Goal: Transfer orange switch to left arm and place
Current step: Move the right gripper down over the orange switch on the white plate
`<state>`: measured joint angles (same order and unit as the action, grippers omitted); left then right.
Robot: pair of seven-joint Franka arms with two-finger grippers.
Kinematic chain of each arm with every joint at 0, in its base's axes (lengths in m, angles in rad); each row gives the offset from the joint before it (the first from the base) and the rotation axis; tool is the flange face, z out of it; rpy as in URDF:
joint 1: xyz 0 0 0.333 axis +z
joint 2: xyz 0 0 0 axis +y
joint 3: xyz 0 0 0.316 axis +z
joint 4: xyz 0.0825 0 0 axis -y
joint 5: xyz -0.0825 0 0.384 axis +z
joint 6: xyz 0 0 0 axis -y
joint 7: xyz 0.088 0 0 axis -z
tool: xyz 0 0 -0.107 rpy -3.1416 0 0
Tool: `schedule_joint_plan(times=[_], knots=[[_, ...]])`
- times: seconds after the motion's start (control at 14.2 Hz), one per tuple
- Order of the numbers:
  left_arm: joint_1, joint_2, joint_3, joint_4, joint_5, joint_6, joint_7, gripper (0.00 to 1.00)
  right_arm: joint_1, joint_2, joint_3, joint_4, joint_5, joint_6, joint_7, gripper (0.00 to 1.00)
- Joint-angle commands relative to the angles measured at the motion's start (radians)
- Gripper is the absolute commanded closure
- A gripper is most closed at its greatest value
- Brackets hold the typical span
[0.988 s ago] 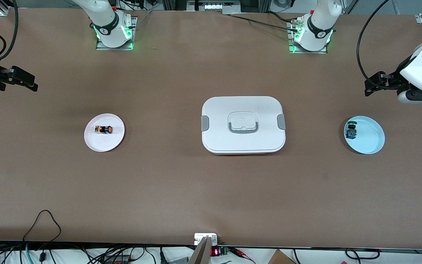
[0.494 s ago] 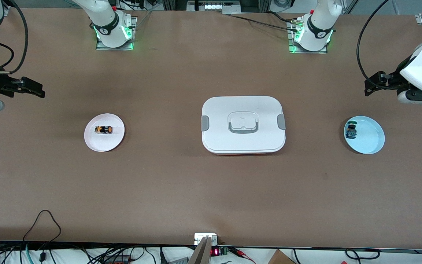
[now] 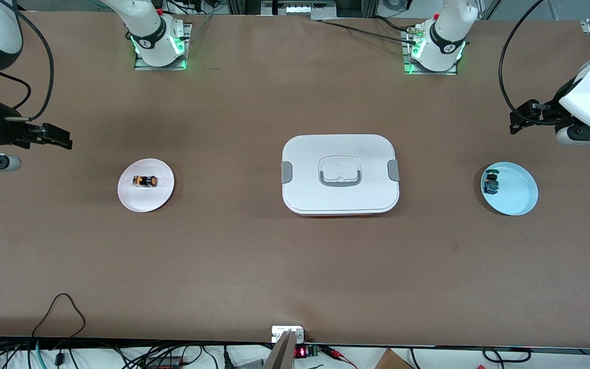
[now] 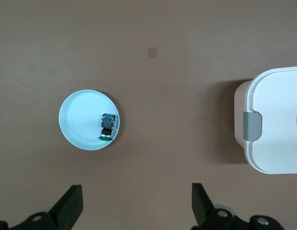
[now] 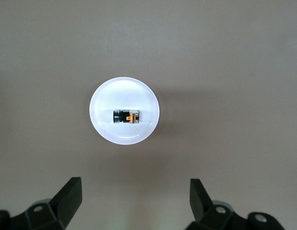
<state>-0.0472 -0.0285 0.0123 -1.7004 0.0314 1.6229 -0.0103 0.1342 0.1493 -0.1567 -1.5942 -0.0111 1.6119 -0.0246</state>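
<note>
The orange switch (image 3: 145, 181) lies on its side on a small white plate (image 3: 136, 200) toward the right arm's end of the table; it also shows in the right wrist view (image 5: 126, 116). The white box (image 3: 340, 174) with grey latches sits mid-table, and its edge shows in the left wrist view (image 4: 278, 120). My right gripper (image 3: 62, 141) is open and empty, up in the air over bare table beside the white plate (image 5: 101, 115). My left gripper (image 3: 518, 123) is open and empty, over the table near the blue plate (image 3: 520, 197).
A switch with a green-blue top (image 3: 490, 183) lies on the light blue plate toward the left arm's end; it shows in the left wrist view (image 4: 107, 127) on that plate (image 4: 79, 120). Cables and a power strip (image 3: 288, 334) run along the table's near edge.
My right gripper has moved toward the white plate and a little lower in the front view. The left arm has not moved. The switches, plates and box have not moved.
</note>
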Motion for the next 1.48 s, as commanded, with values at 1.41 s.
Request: schedule_joint_plan(times=[1.41], knots=[[0.015, 0.001, -0.008, 0.019, -0.007, -0.023, 0.024, 0.00, 0.041, 0.121, 0.003, -0.342, 0.031, 0.460, -0.009, 0.00]])
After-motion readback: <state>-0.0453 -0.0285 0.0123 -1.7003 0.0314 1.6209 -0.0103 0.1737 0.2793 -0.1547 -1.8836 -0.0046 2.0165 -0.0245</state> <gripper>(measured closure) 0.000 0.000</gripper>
